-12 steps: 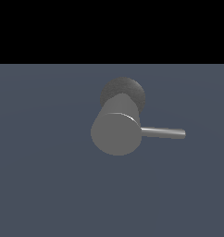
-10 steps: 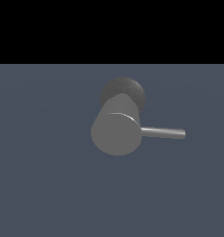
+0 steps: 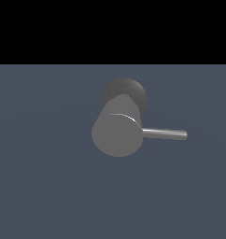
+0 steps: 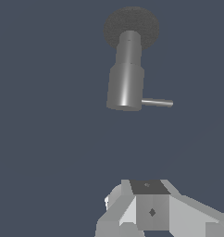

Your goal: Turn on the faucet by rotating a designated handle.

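In the exterior view the faucet (image 3: 117,133) sits unchanged on the surface (image 3: 40,186), its handle (image 3: 164,134) still pointing to that view's right, so nothing is turned yet, while the wrist view shows the pincer (image 4: 151,210) well apart from it, its jaws' state impossible to tell

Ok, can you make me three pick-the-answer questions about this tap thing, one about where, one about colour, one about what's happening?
1. In the exterior view, the handle sticks out toward:
A. the left
B. the right
C. straight up

2. The faucet is:
A. red
B. grey
C. yellow

3. Is the robot touching the handle?
A. yes, squeezing it
B. yes, pushing it
C. no

Answers: 1 B, the rod leaves the cylinder's right side. 2 B, the cylinder is matte grey. 3 C, the wrist view shows the arm's white body apart from the faucet; the pincer's tips are out of view.
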Controlling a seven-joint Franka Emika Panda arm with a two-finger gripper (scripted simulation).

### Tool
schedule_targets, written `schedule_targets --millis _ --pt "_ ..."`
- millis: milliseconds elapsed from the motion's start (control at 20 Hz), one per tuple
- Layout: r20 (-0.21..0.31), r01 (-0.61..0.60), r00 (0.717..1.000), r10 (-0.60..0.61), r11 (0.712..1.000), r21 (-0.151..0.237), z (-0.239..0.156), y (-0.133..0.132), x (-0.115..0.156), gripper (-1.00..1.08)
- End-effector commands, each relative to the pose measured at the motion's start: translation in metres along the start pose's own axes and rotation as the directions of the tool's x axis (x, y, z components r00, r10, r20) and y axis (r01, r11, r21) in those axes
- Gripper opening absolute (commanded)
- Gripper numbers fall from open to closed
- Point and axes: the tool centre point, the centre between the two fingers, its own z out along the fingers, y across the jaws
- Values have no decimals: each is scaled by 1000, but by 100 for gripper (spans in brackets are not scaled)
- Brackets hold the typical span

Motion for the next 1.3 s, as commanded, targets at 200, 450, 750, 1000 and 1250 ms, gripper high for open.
schedule_targets --millis 200,450,750,1000,1250 --pt "-44 13 999 -9 994 112 -7 -1 2 -100" --pt "-102 36 995 -10 968 250 -18 0 5 -100" --pt "-200 82 980 14 882 464 -38 5 11 -100" --pt "-280 132 958 67 763 633 -59 17 16 -100" --pt "-339 182 929 149 614 768 -78 36 22 -100"
